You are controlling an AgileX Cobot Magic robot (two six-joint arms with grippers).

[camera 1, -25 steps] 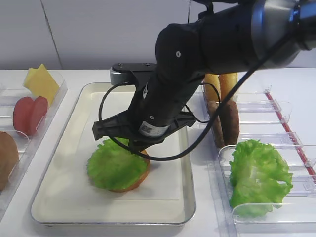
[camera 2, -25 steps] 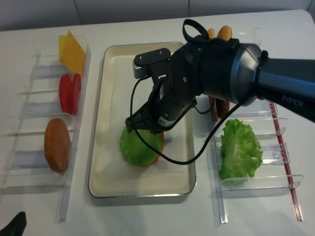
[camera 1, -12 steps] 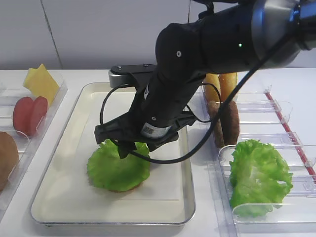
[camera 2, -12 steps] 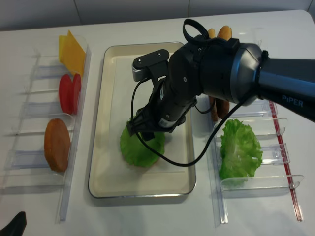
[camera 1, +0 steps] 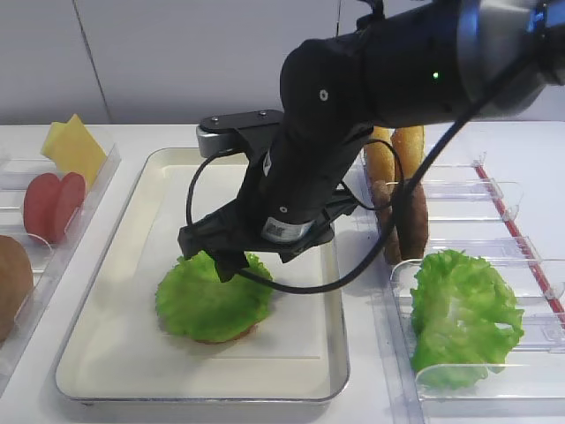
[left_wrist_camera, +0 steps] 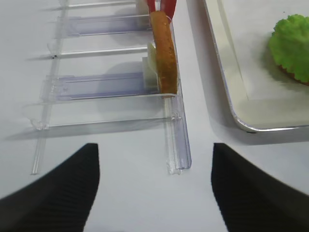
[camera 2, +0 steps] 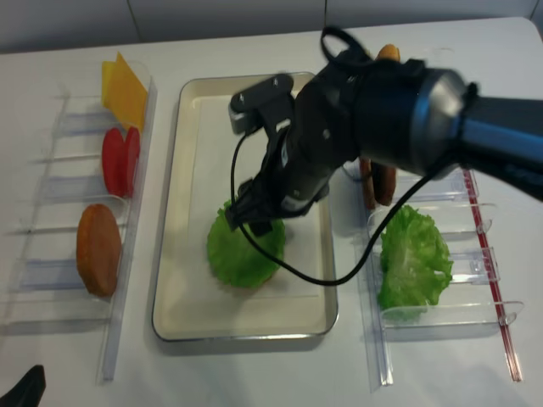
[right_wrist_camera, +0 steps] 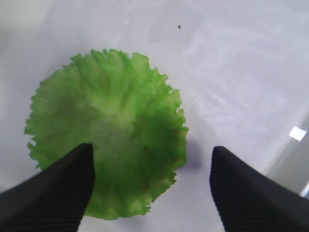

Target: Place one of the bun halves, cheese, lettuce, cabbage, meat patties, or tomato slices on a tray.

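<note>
The lettuce (camera 1: 210, 302) (camera 2: 243, 254) (right_wrist_camera: 106, 130) is a round frilly green leaf lying flat on a bun half, whose brown edge (left_wrist_camera: 291, 75) peeks out below it. Both sit on the near part of the cream tray (camera 1: 124, 344) (camera 2: 191, 161). My right gripper (right_wrist_camera: 150, 157) (camera 2: 253, 219) hovers just above the leaf's right side, open, with nothing between its fingers. Left of the tray my left gripper (left_wrist_camera: 153, 159) is open over bare table, holding nothing.
Clear bins left of the tray hold cheese (camera 2: 123, 89), tomato slices (camera 2: 120, 159) and a bun half (camera 2: 97, 248) (left_wrist_camera: 161, 53). Bins on the right hold a bulky green leaf clump (camera 1: 463, 314) and upright buns and patties (camera 1: 402, 190). The right arm covers the tray's middle.
The right gripper opened and let go of the lettuce, which settled flat over the bun half. The gripper then rose slightly and shifted right.
</note>
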